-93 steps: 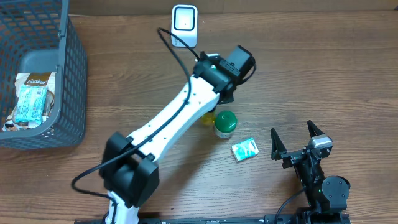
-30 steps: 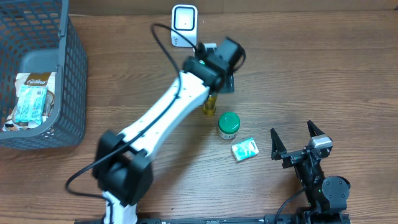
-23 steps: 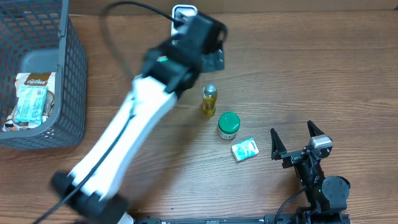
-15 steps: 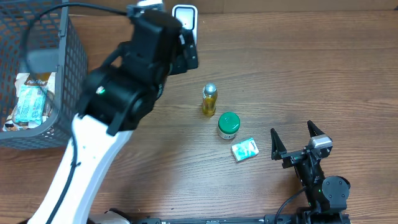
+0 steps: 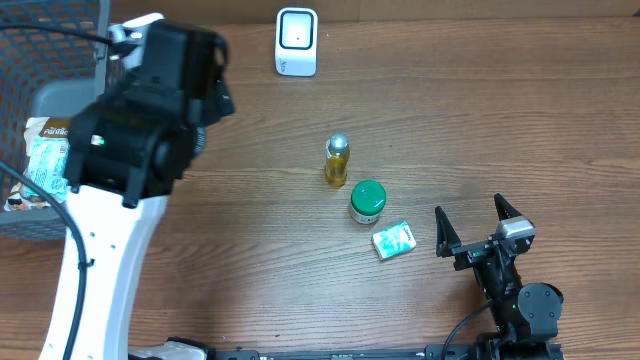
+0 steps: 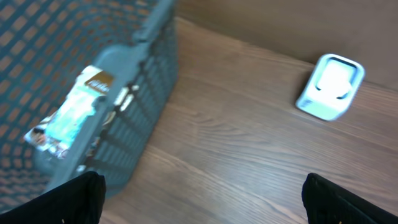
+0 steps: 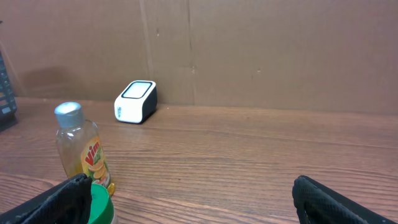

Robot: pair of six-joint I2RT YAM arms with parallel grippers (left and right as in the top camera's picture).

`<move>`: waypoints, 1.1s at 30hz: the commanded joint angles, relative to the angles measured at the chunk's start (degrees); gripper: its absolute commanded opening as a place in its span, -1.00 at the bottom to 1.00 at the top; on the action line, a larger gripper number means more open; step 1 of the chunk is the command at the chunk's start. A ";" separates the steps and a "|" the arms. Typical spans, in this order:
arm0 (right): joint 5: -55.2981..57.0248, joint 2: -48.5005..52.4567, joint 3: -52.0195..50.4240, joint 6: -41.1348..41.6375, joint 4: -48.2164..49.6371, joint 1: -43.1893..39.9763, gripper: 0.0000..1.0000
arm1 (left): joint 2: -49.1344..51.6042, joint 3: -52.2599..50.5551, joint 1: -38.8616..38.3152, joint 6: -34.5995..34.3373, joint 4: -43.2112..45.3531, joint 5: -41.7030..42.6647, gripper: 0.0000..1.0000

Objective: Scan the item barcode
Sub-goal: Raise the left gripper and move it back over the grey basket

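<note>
We see the left gripper (image 6: 214,204) only as two black fingertips at the bottom corners of its wrist view, set wide apart with nothing between them. From overhead its arm looms large and blurred over the dark blue-grey plastic mesh basket (image 5: 22,222), hiding much of it. Inside the basket lies a white and light-blue snack packet (image 6: 73,113), its print too smeared for us to read. The white box-shaped barcode scanner (image 5: 296,41) stands at the far edge of the brown wooden table (image 5: 500,120), well apart from both arms. The small yellow bottle with a silver cap (image 5: 337,162) stands upright mid-table, touched by neither gripper. Just beside it stands the green-lidded round jar (image 5: 367,200), and near that lies the small teal and white packet (image 5: 394,240). Their labels are too small for us to make out. The right gripper (image 5: 474,228) sits at the near right, its jaws spread and empty. In its wrist view the jar is cut down to a green sliver.
</note>
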 commanded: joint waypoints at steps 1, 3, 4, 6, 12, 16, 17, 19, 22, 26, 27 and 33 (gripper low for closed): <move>0.15 -0.52 -0.61 -0.24 0.31 0.31 1.00 | 0.63 0.50 4.22 -0.61 -0.76 3.54 1.00; 0.15 -0.52 -0.61 -0.24 0.31 0.31 1.00 | 0.63 0.48 5.95 -0.55 -0.79 5.25 1.00; 0.15 -0.52 -0.61 -0.26 0.31 0.31 1.00 | 0.63 0.48 6.71 -0.39 -0.81 5.81 1.00; 0.15 -0.52 -0.61 -0.24 0.31 0.31 1.00 | 0.63 0.48 7.76 0.13 -1.01 6.25 1.00; 0.15 -0.52 -0.61 -0.24 0.31 0.31 1.00 | 0.66 0.44 8.61 1.51 -2.23 6.16 0.99; 0.15 -0.52 -0.61 -0.24 0.31 0.31 1.00 | 0.68 0.44 8.63 2.34 -2.16 5.46 0.99; 0.15 -0.52 -0.61 -0.24 0.31 0.31 1.00 | 0.68 0.44 8.70 3.17 -1.99 5.44 1.00; 0.15 -0.52 -0.61 -0.24 0.31 0.31 1.00 | 0.72 0.44 8.72 4.09 -1.77 4.96 1.00; 0.15 -0.52 -0.61 -0.24 0.31 0.31 1.00 | 0.85 0.44 8.70 4.46 -1.86 2.54 0.99; 0.15 -0.52 -0.61 -0.24 0.31 0.31 1.00 | 0.94 0.44 8.70 4.79 -1.86 2.82 1.00; 0.15 -0.52 -0.61 -0.24 0.31 0.31 1.00 | 0.94 0.44 8.70 4.79 -1.86 2.95 0.99; 0.15 -0.52 -0.61 -0.24 0.31 0.31 1.00 | 0.94 0.44 8.70 4.79 -2.08 2.95 1.00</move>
